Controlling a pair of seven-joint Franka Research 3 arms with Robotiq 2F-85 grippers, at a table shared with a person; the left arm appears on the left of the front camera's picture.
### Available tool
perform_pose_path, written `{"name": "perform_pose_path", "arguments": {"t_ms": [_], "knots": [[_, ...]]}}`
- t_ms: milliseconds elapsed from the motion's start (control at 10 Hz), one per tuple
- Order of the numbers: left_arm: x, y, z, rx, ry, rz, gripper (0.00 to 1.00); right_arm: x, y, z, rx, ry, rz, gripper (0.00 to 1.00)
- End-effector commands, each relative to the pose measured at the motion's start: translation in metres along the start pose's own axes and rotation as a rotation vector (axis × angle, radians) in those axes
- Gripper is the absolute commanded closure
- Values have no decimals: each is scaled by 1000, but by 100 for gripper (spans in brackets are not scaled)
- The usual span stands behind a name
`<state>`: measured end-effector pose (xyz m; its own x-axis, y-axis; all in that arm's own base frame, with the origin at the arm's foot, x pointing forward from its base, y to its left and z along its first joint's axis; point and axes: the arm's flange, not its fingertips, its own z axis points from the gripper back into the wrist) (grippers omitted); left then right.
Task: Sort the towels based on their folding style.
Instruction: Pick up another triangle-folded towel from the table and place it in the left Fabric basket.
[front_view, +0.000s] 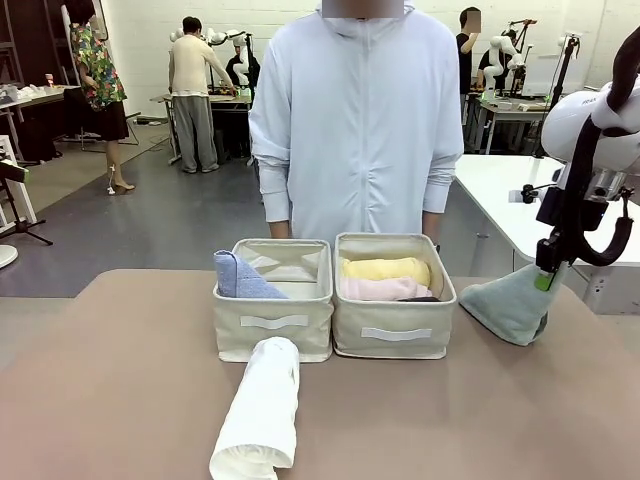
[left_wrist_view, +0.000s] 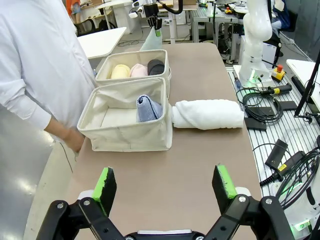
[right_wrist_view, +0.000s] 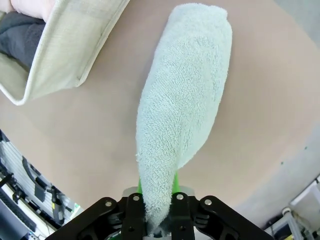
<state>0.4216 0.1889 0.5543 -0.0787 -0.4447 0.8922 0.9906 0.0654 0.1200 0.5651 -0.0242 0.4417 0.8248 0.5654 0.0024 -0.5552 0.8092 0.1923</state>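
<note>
Your right claw (front_view: 545, 279) was clamped on the narrow tip of the green cone (front_view: 508, 305), which hung just right of the right bin (front_view: 395, 338), its wide end at or just above the table (front_view: 120, 380). Your left claw (left_wrist_view: 165, 181) hovered over the table's left end, fingers (left_wrist_view: 106, 184) spread, holding nothing. That cone belonged, I judged, with the blue cone (front_view: 240, 277) in the left bin (front_view: 272, 325), so you had to lift until the wide end cleared the bin walls, cross above the yellow roll (front_view: 386, 268) and pink roll (front_view: 385, 289), and release low. The white roll (front_view: 262, 410) lay near, outside the bins. The right wrist view showed how little towel the claw held; the left wrist view showed the grey roll (left_wrist_view: 156, 66) end-on, barely visible from the front.
</note>
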Motion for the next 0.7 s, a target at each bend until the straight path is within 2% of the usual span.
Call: {"name": "perform_pose_path", "arguments": {"t_ms": [0, 100, 200, 400, 600], "knots": [[1, 1, 1, 13, -7, -10, 0, -2, 3, 10, 6, 5, -27, 100], [1, 1, 1, 13, -7, -10, 0, -9, 9, 20, 3, -2, -26, 100], [1, 1, 1, 13, -7, -10, 0, -25, 24, 40, -19, 45, -21, 100], [1, 1, 1, 13, -7, -10, 0, -85, 70, 115, 6, 62, 65, 100], [1, 1, 1, 13, -7, -10, 0, -133, 111, 163, -60, 57, 12, 100]]}}
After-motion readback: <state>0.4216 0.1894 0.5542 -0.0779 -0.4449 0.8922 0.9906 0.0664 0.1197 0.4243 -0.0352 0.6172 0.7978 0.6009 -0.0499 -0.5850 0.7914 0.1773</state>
